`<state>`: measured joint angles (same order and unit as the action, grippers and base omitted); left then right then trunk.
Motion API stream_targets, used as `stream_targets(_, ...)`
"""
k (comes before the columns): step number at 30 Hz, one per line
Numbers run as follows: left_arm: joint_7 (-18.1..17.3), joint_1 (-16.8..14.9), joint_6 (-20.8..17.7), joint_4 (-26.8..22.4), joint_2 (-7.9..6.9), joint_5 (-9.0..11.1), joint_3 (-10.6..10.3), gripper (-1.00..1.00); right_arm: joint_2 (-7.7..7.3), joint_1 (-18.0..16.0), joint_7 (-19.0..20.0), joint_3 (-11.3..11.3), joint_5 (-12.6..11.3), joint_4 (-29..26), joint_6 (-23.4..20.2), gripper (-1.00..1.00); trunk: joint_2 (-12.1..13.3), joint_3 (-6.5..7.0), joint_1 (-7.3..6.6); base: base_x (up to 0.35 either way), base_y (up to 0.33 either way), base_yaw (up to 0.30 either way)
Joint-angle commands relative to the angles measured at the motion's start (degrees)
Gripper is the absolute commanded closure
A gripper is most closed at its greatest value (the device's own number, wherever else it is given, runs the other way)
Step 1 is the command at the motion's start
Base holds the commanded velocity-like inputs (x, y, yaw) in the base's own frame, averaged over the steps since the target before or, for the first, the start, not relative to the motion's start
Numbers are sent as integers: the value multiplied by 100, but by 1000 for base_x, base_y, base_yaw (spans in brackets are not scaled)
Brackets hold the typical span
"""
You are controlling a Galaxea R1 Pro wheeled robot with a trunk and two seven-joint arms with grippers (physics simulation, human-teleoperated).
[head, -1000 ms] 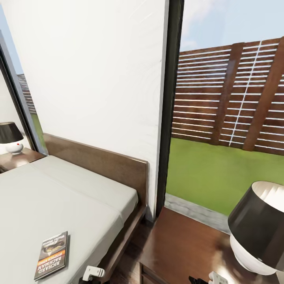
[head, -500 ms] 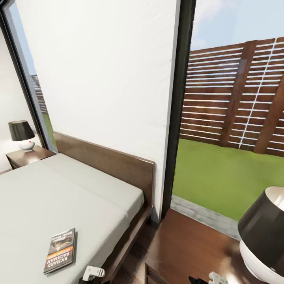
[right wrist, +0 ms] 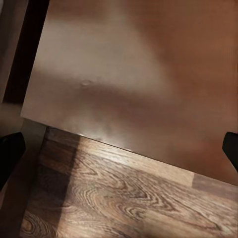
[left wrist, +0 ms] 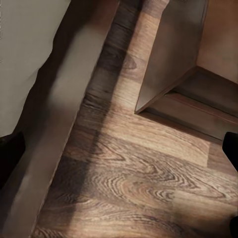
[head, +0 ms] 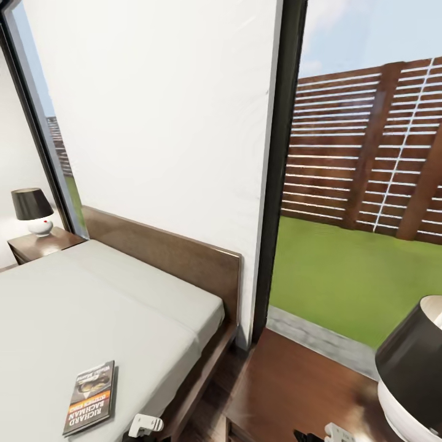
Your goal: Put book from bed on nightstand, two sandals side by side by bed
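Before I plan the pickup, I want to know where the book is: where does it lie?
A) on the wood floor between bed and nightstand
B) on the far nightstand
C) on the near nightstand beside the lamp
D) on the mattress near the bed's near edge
D: in the head view the book lies flat on the off-white mattress, close to the bed's near edge.

The bed point(head: 184, 258) has a matt brown wooden headboard and a plain, smooth off-white mattress point(head: 73, 307). The nightstand point(head: 294, 387) top is glossy reddish-brown wood. The floor point(left wrist: 144, 178) is grained wood plank. The book point(head: 90, 397) has a printed paper cover.
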<state>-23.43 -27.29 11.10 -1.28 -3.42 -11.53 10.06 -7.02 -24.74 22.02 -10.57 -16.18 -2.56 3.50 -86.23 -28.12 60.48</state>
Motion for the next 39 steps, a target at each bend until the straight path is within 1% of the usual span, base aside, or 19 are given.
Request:
stream_targets(1, -12, -4, 24, 5, -1, -60, 49, -100, -1, -5, 30, -24, -23, 10, 11, -100, -3, -6, 0, 1, 0, 129)
stream_targets(7, -12, -4, 24, 5, -1, -60, 49, -100, -1, -5, 29, -24, -23, 10, 10, -100, -3, -6, 0, 0, 0, 202)
stream_targets(11, -12, -4, 24, 5, -1, -60, 50, -100, -1, -5, 28, -24, -22, 10, 10, -100, -3, -6, 0, 28, 0, 24)
stream_targets(16, -12, -4, 24, 5, -1, -60, 49, -100, -1, -5, 29, -24, -23, 10, 10, -100, -3, -6, 0, 170, 0, 5)
stream_targets(28, -12, -4, 24, 5, -1, -60, 49, -100, -1, -4, 37, -24, -18, 10, 10, -100, -3, -6, 0, 13, 0, -1)
stream_targets(32, -12, -4, 24, 5, -1, -60, 49, -100, -1, -5, 39, -24, -18, 10, 10, -100, -3, -6, 0, 0, 0, -137)
stream_targets(39, -12, -4, 24, 5, -1, -60, 49, -100, -1, -5, 39, -24, -17, 10, 10, -100, -3, -6, 0, 0, 0, -267)
